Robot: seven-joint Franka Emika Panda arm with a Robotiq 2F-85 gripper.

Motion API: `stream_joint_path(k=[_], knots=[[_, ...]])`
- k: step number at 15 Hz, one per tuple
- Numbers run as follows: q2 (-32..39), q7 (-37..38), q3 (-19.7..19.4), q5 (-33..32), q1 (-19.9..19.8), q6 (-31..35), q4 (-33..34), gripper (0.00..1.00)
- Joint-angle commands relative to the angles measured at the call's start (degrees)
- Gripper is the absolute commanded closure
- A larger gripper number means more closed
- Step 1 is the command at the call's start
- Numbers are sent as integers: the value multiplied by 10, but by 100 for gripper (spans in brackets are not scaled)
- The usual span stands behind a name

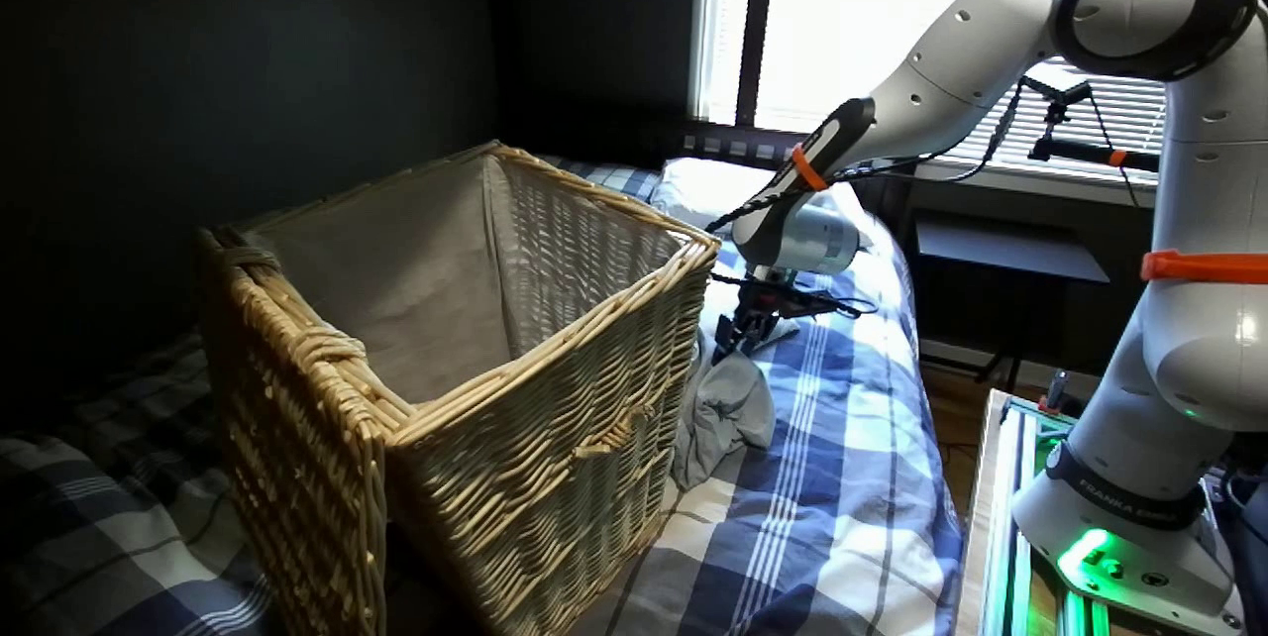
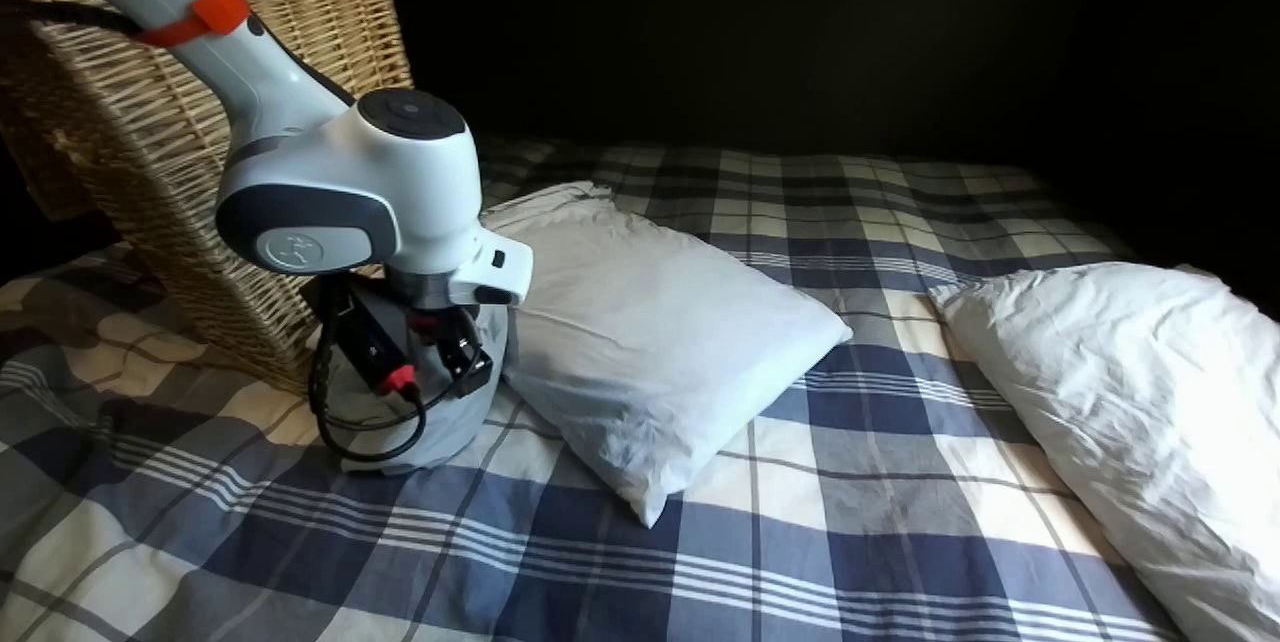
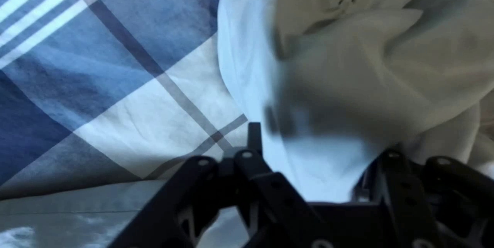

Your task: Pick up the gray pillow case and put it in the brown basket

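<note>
One gray pillow case (image 1: pixel 728 408) lies bunched on the plaid bedding (image 1: pixel 842 477), taking twelve o'clock as the top of each view. In an exterior view you find it at about four o'clock from the brown basket (image 1: pixel 535 517), outside it and just beside its wall; whether cloth and wicker touch, you cannot tell. The basket's pale lining (image 1: pixel 396 269) shows through its top, and a woven panel (image 1: pixel 307 477) hangs at its eight o'clock side.

Your gripper (image 3: pixel 323 145) is at twelve o'clock from the visible heap of cloth there, with your arm (image 1: pixel 921 91) slanting in from one o'clock. In the wrist view you see its fingers (image 3: pixel 254 140) apart with gray cloth between them, one tip near six o'clock from the middle, the other near four. You cannot tell whether either finger touches the fabric. Cloth, partly blurred, fills the two o'clock side; bedding fills the ten o'clock side.

In an exterior view, a pale pillow (image 2: pixel 650 322) lies at three o'clock from your gripper, a second pillow (image 2: pixel 1130 402) farther out the same way, and the basket at ten.
</note>
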Motion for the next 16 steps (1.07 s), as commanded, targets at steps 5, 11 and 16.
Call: stream_joint_path(k=[5,11,16], knots=[[-34,40,-10,-32,19,-10,-16,99],[-143,52,-5,-61,29,-12,-43,100],[-291,28,9,-42,37,-27,-55,100]])
